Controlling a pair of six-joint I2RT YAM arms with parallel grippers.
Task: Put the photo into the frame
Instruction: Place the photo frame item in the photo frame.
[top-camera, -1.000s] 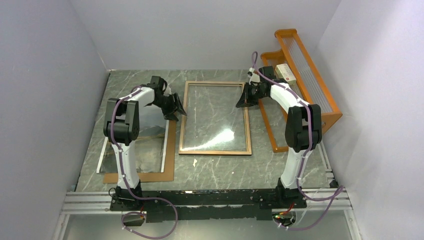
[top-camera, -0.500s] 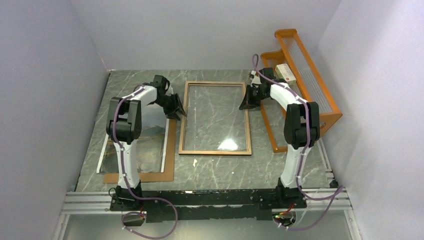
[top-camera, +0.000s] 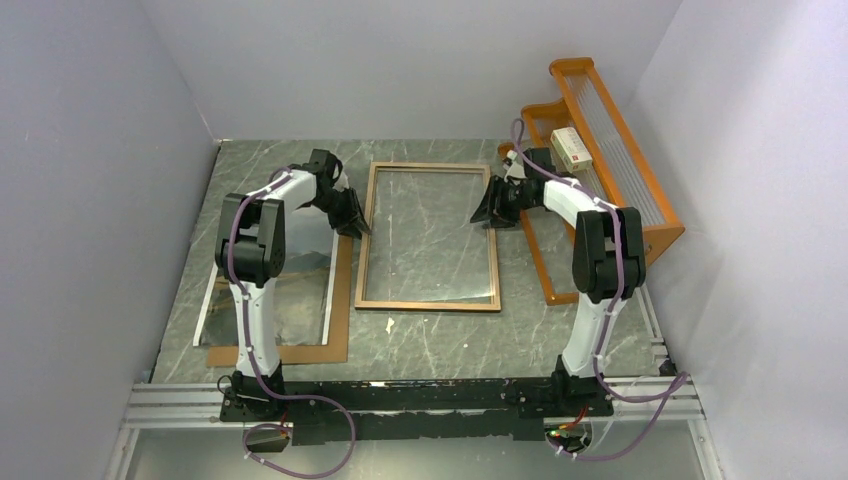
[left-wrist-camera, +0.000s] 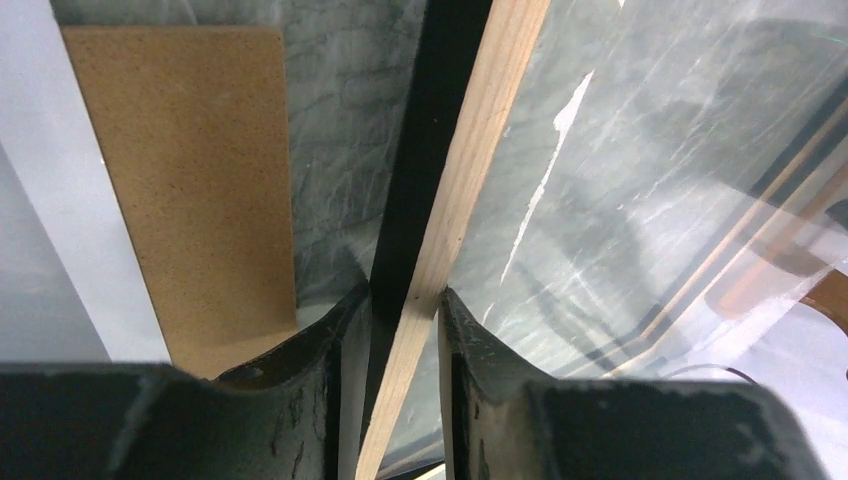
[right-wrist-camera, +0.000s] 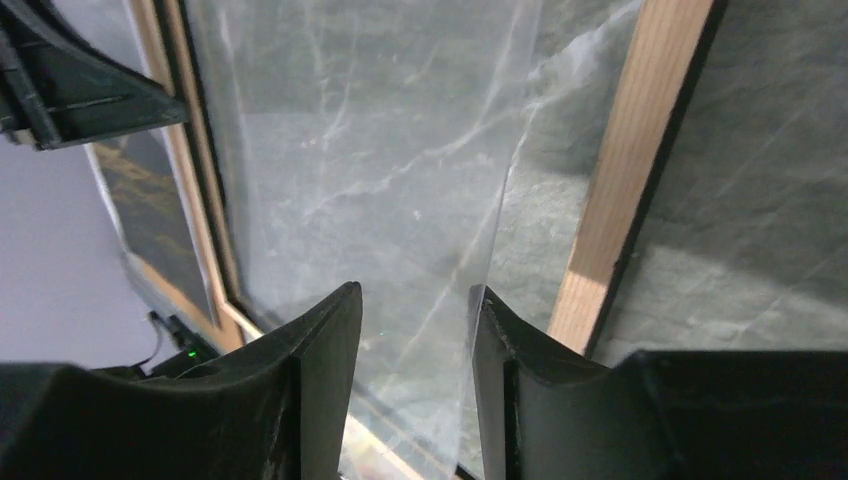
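I locate the frame (top-camera: 430, 237) lying flat at the centre of the table (top-camera: 450, 340). The backing board (top-camera: 341, 300) lies just beside it on the left. The photo (top-camera: 300, 295) lies on that board, inside the board's right and near margins. The rack (top-camera: 600, 150) stands to the frame's right, along the table's right side, with a box (top-camera: 570, 148) in its rear part. The left gripper (left-wrist-camera: 405, 300) sits astride the frame's left rail, toward the rear. The right gripper (right-wrist-camera: 415, 310) sits over the frame's right side, just inboard of the right rail. A small scrap (top-camera: 390, 324) lies just before the frame.
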